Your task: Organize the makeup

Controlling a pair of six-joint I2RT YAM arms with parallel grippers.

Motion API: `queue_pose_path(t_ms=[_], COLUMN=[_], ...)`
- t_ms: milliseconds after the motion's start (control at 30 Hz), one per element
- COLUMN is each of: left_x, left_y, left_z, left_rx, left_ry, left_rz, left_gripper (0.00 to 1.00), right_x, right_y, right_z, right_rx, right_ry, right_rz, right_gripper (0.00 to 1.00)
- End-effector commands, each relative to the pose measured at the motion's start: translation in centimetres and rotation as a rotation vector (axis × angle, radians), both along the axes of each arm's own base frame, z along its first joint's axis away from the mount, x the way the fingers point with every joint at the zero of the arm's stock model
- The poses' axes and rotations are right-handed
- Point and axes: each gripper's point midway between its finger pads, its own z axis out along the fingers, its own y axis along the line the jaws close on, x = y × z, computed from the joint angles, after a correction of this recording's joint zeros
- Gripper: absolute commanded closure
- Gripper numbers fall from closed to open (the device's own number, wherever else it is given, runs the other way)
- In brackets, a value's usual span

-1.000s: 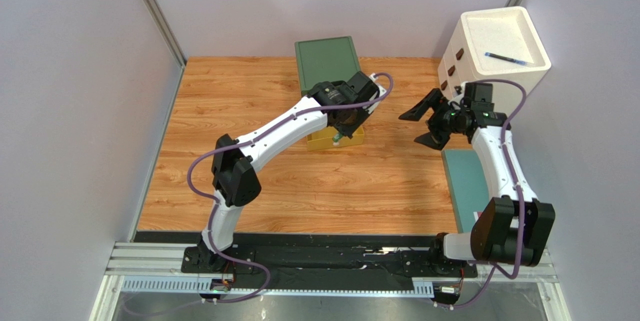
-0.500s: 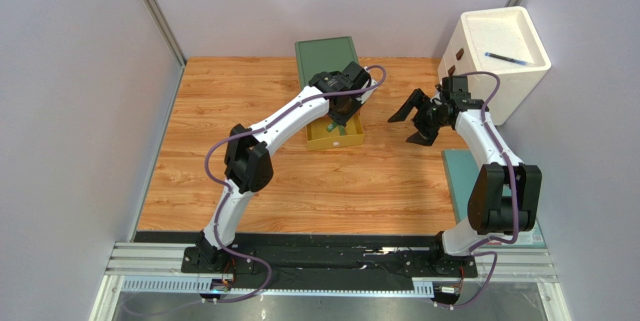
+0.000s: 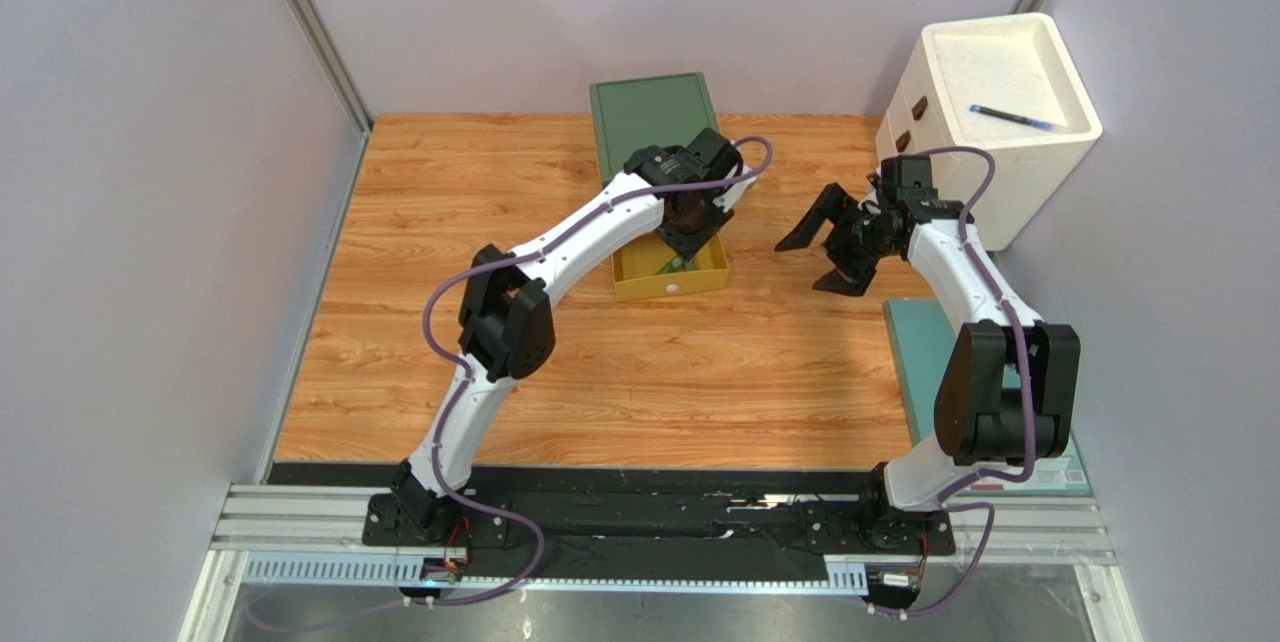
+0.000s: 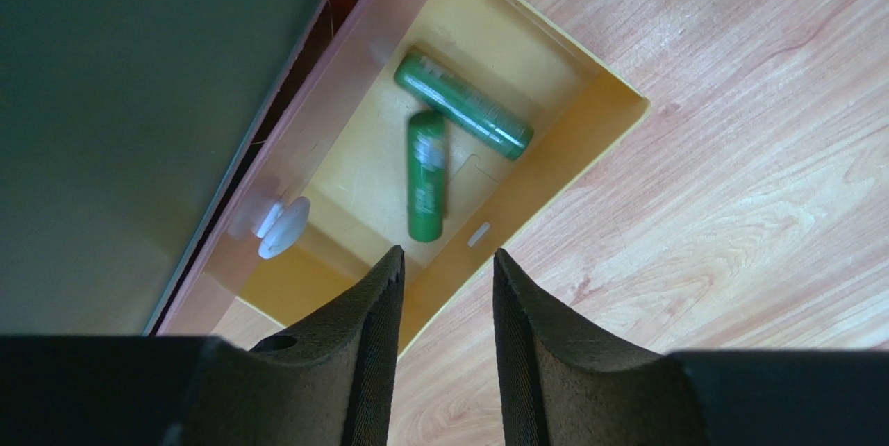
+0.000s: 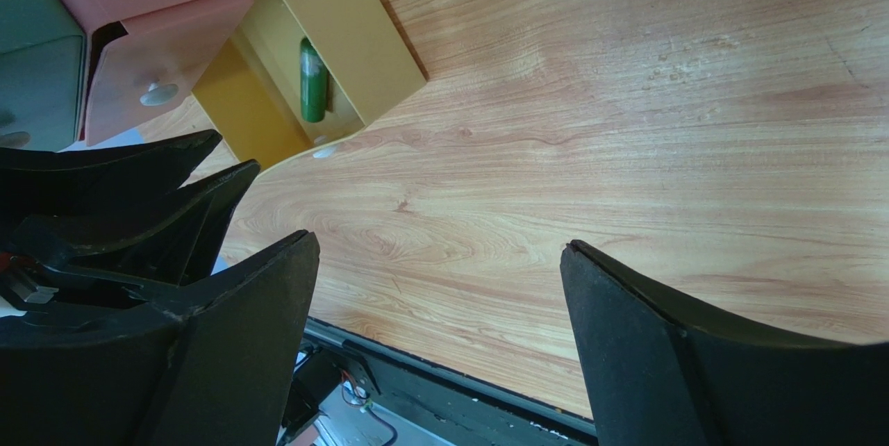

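From above, the left arm is stretching over the yellow drawer (image 3: pixel 670 279) and the right is bending beside it, both barely shifted from half a second ago. In its wrist view, the left pincer (image 4: pixel 447 258) is hovering narrow and empty above two green tubes (image 4: pixel 464 107) lying inside. In its own view, the right pincer (image 5: pixel 438 248) is gaping wide.

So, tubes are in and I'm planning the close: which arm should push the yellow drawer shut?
The left arm, probably: its jaws, narrowly parted and empty, hang over the front wall of the yellow drawer. The jaws of the right arm hover spread wide over bare table.
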Motion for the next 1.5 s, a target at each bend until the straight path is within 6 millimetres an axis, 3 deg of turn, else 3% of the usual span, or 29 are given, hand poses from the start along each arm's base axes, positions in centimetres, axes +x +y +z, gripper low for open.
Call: queue_pose_path(t_ms=[0,100,133,200,233,267,333,367,400,433,467,500,533,567,633,667,700,767,867,1000,1200,1467], left_x=[0.4,0.4,0.1,-0.8,-1.4,-2.4,-3.5,-4.7,-5.0,-5.4,-6.4,-6.8,-7.5,-7.7,-8.0,-8.4,-8.2,-7.8,-8.4,-7.6,-6.9,-6.6], left_y=[-0.2,0.4,0.7,1.1,1.5,2.2,2.8,3.8,3.7,4.4,5.3,5.1,6.4,6.7,6.5,7.5,7.1,8.0,8.0,7.4,7.0,7.9], left_z=[3.2,4.9,6.2,6.2,7.5,6.1,7.2,5.0,4.7,5.3,3.4,3.1,2.2,1.9,2.3,1.1,1.6,0.4,-1.1,-2.0,-3.8,-5.0], left_rx=[-0.049,-0.062,-0.078,-0.096,-0.121,-0.107,-0.159,-0.14,-0.174,-0.209,-0.207,-0.256,-0.274,-0.301,-0.404,-0.425,-0.495,-0.563,-0.656,-0.797,-0.85,-0.884], left_ry=[-0.051,-0.092,-0.11,-0.09,-0.101,-0.06,-0.067,-0.013,-0.002,0.001,0.059,0.092,0.14,0.161,0.199,0.246,0.264,0.316,0.443,0.557,0.635,0.657], left_rz=[0.004,0.017,0.016,0.046,0.05,0.077,0.098,0.133,0.146,0.174,0.222,0.228,0.289,0.312,0.331,0.39,0.386,0.444,0.488,0.495,0.534,0.613], left_gripper=[0.58,0.61,0.68,0.82,1.0,1.0,1.0,1.0,1.0,1.0,1.0,1.0,1.0,1.0,1.0,1.0,1.0,1.0,1.0,1.0,1.0,1.0], right_x=[0.8,0.8,0.9,1.0,0.8,0.6,0.7,0.6,0.5,0.9,0.9,0.9,1.3,1.3,1.6,1.7,1.7,1.9,2.3,2.1,1.5,2.1], right_y=[0.2,0.5,0.6,0.7,1.8,2.3,2.9,3.3,3.8,4.2,4.4,4.8,5.1,5.3,5.7,6.0,6.4,7.1,7.6,8.2,8.3,9.9], right_z=[0.1,-0.3,-0.3,-0.7,-0.8,-1.3,-1.7,-2.0,-2.4,-2.4,-2.7,-3.1,-3.1,-3.2,-3.8,-3.9,-3.8,-4.2,-4.8,-5.2,-7.2,-7.4], right_rx=[-0.004,-0.003,-0.001,0.003,0.004,0.011,0.027,0.04,0.066,0.09,0.11,0.14,0.154,0.177,0.208,0.228,0.262,0.319,0.366,0.403,0.388,0.418], right_ry=[-0.035,-0.027,-0.027,-0.016,-0.02,-0.005,0.001,0.008,0.022,0.012,0.02,0.032,0.028,0.036,0.045,0.057,0.061,0.075,0.076,0.088,0.135,0.127], right_rz=[0.024,0.037,0.04,0.042,0.074,0.087,0.101,0.108,0.119,0.113,0.115,0.121,0.12,0.124,0.128,0.122,0.133,0.137,0.146,0.183,0.199,0.246], right_gripper=[0.09,0.09,0.09,0.1,0.11,0.14,0.22,0.26,0.31,0.37,0.54,0.67,0.91,1.0,1.0,1.0,1.0,1.0,1.0,1.0,1.0,1.0])
